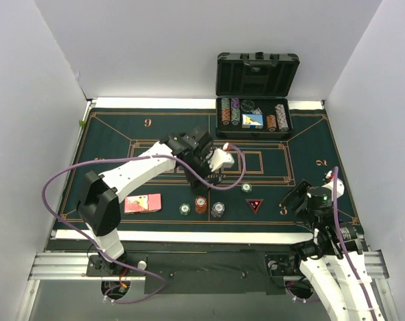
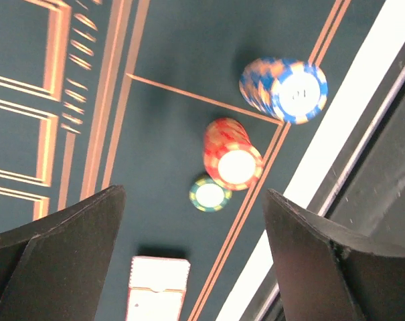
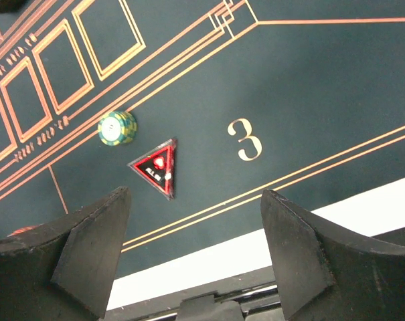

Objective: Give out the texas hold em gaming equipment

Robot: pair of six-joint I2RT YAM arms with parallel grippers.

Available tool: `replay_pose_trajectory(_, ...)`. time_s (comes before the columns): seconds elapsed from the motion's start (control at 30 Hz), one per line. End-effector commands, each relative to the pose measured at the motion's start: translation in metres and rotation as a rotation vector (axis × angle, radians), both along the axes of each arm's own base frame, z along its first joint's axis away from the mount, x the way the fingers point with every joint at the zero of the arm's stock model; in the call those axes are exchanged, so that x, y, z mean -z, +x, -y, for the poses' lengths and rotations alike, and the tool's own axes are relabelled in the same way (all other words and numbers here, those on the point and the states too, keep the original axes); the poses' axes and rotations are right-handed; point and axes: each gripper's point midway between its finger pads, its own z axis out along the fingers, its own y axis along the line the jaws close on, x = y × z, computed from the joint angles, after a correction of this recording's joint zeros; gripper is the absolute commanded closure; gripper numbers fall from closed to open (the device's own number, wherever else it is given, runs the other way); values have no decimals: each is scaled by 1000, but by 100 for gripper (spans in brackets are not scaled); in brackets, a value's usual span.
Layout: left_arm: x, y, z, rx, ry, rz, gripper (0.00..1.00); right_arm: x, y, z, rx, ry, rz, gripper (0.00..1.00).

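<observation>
Top external view: three chip stacks stand in a short row near the middle of the table's near edge, on the green mat. They are a green stack, a red stack and a grey-blue stack.
Left gripper: jaws spread wide with nothing between them, out over the middle of the mat. The row of three stacks sits between it and the near edge, clear of both fingers.
Cards: pink-red pack lying flat, left of the row, close to the near edge.
Right gripper: also spread wide and empty, toward the near right corner.
Lone green stack: to the left of the right gripper and apart from it.
Red triangle marker: just beside the lone green stack, on its near-edge side, untouched.
Black case: open at the far edge, right of centre, with more chips racked in its tray.
</observation>
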Motion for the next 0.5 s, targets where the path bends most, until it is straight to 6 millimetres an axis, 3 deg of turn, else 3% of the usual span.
replay_pose_trajectory(0.0, 19, -26, -8, 51, -10, -43, 5, 17, 4, -2, -12, -5, -31, 27)
replay_pose_trajectory(0.17, 32, -42, -8, 55, -12, -104, 5, 23, 5, -3, -14, -6, -47, 27)
replay_pose_trajectory(0.47, 52, -52, 2, 63, -2, -106, 5, 24, 5, -3, -18, -7, -54, 26)
